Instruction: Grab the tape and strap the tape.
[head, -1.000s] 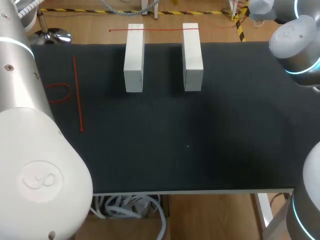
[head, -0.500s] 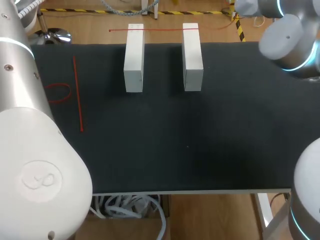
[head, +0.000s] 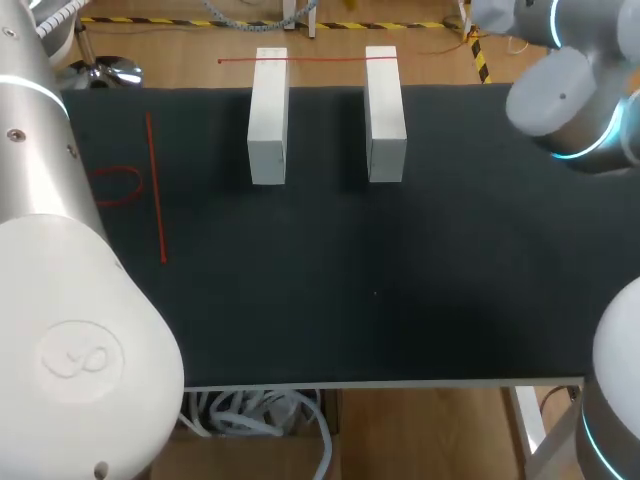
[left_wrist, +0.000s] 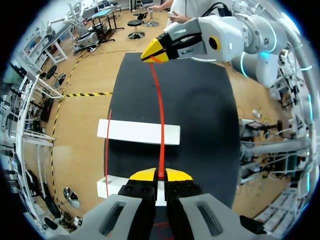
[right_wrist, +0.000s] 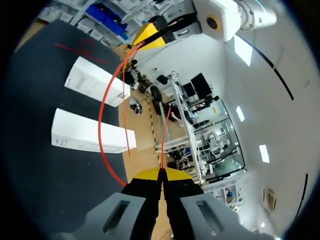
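Note:
The tape is a thin red strip (left_wrist: 161, 125) stretched through the air between my two grippers. In the left wrist view my left gripper (left_wrist: 161, 175) is shut on one end. From there the strip runs ahead, over a white block (left_wrist: 138, 132), to my right gripper (left_wrist: 152, 54), which pinches the far end. The right wrist view shows my right gripper (right_wrist: 162, 172) shut on the tape (right_wrist: 102, 115), which arcs away to the left gripper (right_wrist: 142, 37). In the head view neither gripper shows.
Two white blocks (head: 268, 115) (head: 385, 115) lie side by side at the back of the black table (head: 350, 280). A red line (head: 300, 59) crosses their far ends. A straight red line (head: 155, 185) and a red loop (head: 118, 185) mark the table's left side.
My right arm's elbow has swung in toward the table's middle at the upper right of the head view. The left arm, blocks and red marks stay put.

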